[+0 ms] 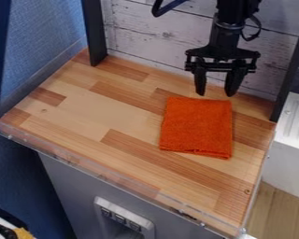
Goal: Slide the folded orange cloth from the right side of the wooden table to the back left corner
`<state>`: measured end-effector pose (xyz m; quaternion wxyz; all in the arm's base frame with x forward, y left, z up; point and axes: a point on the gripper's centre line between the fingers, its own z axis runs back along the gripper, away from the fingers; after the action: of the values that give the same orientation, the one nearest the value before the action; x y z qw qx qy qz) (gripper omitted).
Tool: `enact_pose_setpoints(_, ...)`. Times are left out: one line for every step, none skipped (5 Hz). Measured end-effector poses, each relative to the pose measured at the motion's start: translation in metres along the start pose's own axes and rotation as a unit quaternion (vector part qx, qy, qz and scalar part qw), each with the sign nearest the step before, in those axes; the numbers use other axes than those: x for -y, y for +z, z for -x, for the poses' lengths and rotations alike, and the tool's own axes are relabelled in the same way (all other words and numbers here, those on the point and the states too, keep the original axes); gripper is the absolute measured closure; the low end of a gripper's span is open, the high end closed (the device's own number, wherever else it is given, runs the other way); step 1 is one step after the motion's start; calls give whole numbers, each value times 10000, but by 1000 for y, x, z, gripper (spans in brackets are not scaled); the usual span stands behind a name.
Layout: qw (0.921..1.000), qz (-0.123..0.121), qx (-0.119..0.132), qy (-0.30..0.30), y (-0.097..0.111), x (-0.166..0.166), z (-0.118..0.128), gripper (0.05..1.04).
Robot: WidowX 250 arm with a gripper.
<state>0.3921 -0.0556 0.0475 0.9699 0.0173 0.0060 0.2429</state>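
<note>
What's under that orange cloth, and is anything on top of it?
Nothing lies on top of the orange cloth. Whatever is beneath it is covered; only the wooden tabletop around its edges can be seen.

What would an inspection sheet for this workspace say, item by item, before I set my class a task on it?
Surface: striped wooden worktop, with a clear strip along its front edge
Job's things: one orange cloth, folded and lying flat
Clutter: nothing seen
Grippers: one black pincer, open, holding nothing, near the cloth's far edge
Cables: black cable at the top, left of the arm in the picture
Surroundings: whitewashed planks behind, blue wall at picture left
</note>
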Motion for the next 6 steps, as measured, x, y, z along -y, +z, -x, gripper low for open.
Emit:
enact_pose_setpoints(10000,52,-49,20,-1,3,1,711)
enact_pose_setpoints(9999,128,-67,-59,-6,5,1,926)
enact_pose_setpoints(9997,216,-54,-123,-10,7,0,1017)
enact_pose_setpoints(9996,260,-74,-97,-20,3,0,1025)
enact_pose_setpoints(9994,321,-69,-109,-23,3,0,1025)
enact_pose_setpoints(9994,333,-49,-91,-26,2,1,1025)
